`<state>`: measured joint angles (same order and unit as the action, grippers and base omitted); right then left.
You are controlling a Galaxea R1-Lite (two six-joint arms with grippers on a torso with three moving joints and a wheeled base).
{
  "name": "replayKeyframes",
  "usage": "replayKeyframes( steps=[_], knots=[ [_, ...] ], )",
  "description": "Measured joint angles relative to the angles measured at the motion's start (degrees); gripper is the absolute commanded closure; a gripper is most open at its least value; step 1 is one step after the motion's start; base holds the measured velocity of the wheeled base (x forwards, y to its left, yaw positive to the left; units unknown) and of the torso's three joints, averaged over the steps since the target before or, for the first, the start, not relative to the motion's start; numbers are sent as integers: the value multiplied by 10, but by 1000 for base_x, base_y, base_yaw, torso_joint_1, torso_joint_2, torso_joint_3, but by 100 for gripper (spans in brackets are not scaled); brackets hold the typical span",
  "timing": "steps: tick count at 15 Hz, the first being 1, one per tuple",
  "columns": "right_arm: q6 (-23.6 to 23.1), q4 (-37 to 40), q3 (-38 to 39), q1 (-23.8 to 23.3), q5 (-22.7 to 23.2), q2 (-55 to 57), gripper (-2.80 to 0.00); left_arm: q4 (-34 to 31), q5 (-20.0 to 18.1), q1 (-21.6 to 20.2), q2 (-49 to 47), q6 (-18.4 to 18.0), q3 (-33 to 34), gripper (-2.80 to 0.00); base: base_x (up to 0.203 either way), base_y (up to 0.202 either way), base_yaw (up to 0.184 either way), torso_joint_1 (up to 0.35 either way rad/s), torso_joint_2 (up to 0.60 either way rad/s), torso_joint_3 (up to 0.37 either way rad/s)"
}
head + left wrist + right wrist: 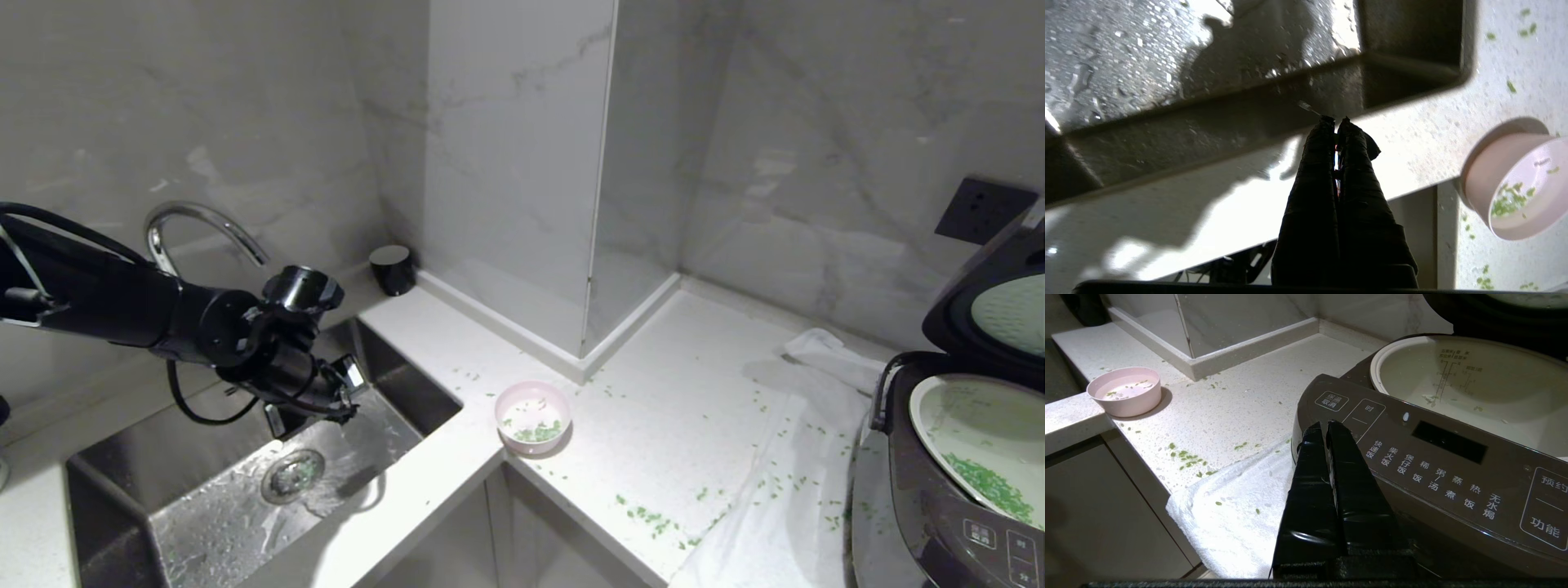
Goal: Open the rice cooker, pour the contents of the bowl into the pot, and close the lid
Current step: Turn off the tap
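Your left gripper (347,396) hangs over the wet steel sink (245,506), fingers pressed together, most likely holding something thin; it looks parked clear of the desk (669,408) so the cooker side is free. Just beyond it, past the sink's edge, the bowl (533,415) sits upright at the desk's inner corner, pale pink outside, white inside, with a few contents (539,431) left in the bottom. More green bits lie scattered on the desk beyond the bowl and on the white towel (767,506). Farthest from that gripper stands the rice cooker (939,506), its lid (992,314) raised, the pot (980,437) showing a drift of green inside. Your right gripper (1327,426), pinched shut and empty, waits right at the cooker's front panel, likely placed for closing the lid.
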<state>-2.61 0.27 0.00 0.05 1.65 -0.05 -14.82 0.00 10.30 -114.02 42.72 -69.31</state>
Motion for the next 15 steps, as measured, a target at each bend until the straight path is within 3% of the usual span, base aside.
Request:
replayKeyframes(
  steps=[7,15],
  knots=[
    [0,0,0,0,0,0,0,18,3,-107,6,-59,23,0,0,0,0,0,0,0],
    [0,0,0,0,0,0,0,18,5,-197,-72,-83,-81,0,0,0,0,0,0,0]
  ],
)
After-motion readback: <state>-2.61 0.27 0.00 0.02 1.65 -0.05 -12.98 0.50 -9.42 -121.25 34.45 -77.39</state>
